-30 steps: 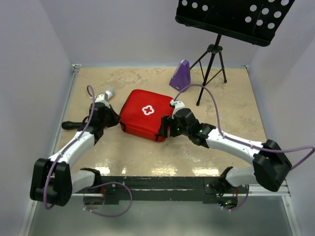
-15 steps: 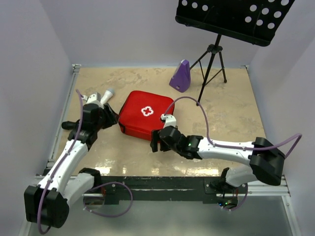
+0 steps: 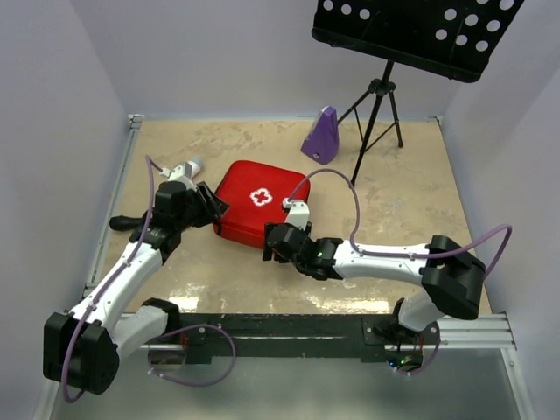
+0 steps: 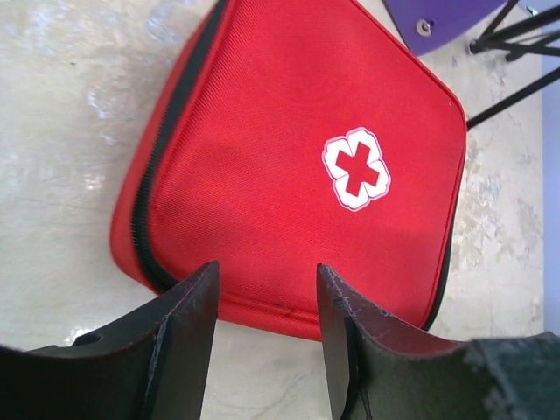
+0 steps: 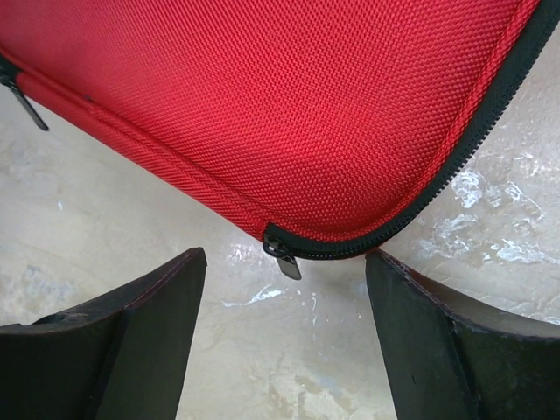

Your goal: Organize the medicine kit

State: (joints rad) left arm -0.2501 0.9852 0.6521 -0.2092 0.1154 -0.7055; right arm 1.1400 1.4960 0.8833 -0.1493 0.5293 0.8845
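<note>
Red fabric, unzipped but shut: the medicine kit (image 3: pixel 254 199) lies mid-way across the surface (image 3: pixel 411 201). My left hand (image 4: pixel 262 289) is closing and stands half-wide at its edge. My right hand (image 5: pixel 284 280), wide and empty, has pulled back to frame the zipper pull (image 5: pixel 282 255).

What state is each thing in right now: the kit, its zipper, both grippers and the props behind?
medicine kit: closed, lying flat, cross up.
zipper pull: at the kit's near corner, not gripped.
left gripper: open, empty, at the kit's edge.
right gripper: open, empty, fingers either side of the zipper pull.
purple metronome: upright, apart from the kit.
music stand: standing.
</note>
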